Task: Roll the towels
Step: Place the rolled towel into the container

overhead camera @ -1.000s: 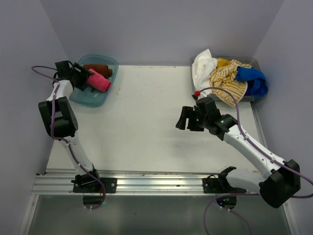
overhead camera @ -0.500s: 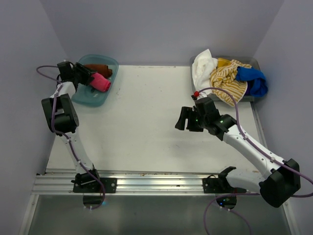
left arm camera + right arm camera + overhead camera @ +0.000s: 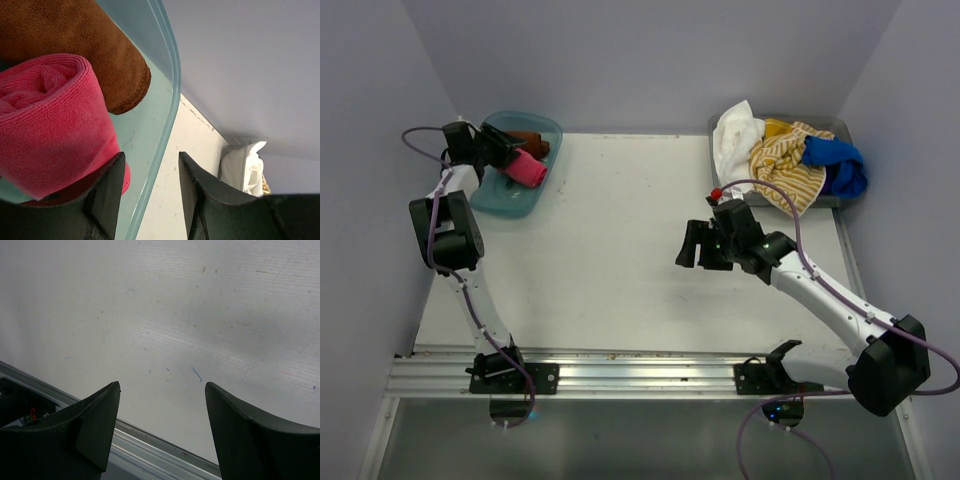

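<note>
White tabletop [image 3: 620, 250] carries, far left, a translucent teal plastic tray [image 3: 485, 197] holding the rolled hot-pink towel [image 3: 524, 168] and rolled rust-brown towel [image 3: 528, 141], placement apparently complete, with the left gripper [image 3: 151, 167] half-open and empty beside them; next, the wide-open, empty right gripper [image 3: 163, 390] should fetch the loose yellow-and-white striped towel [image 3: 785, 165] from the far-right grey bin [image 3: 840, 125].

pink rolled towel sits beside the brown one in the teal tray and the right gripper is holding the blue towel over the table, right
Not quite. The right gripper holds nothing: the right wrist view shows its jaws open over the table. The blue towel lies at the far right. The pink towel does sit beside the brown towel in the teal tray.
</note>
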Action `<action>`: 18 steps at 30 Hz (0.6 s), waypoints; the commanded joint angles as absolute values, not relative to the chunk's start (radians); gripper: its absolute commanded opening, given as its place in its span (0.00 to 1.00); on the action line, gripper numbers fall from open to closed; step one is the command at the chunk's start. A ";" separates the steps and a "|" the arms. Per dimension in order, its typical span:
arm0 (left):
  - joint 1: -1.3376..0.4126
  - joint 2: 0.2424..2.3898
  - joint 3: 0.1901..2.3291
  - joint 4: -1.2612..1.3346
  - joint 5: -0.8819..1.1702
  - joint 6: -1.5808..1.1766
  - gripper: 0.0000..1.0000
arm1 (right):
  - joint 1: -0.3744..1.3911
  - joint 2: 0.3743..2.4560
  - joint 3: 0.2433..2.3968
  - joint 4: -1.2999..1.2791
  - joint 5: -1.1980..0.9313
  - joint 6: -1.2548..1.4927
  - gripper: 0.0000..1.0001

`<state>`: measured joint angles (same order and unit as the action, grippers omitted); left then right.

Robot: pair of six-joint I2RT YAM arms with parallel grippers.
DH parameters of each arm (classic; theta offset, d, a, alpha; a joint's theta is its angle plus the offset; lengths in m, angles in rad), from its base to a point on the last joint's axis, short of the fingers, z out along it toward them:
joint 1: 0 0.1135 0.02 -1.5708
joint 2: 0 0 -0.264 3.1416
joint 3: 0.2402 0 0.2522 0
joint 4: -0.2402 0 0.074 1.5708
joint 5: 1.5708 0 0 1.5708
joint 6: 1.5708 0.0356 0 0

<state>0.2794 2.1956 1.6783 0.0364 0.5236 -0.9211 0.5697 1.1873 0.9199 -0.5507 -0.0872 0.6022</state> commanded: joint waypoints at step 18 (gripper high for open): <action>0.270 2.312 1.825 0.043 0.434 -0.844 0.50 | 0.583 1.201 0.979 -0.548 -0.066 0.594 0.73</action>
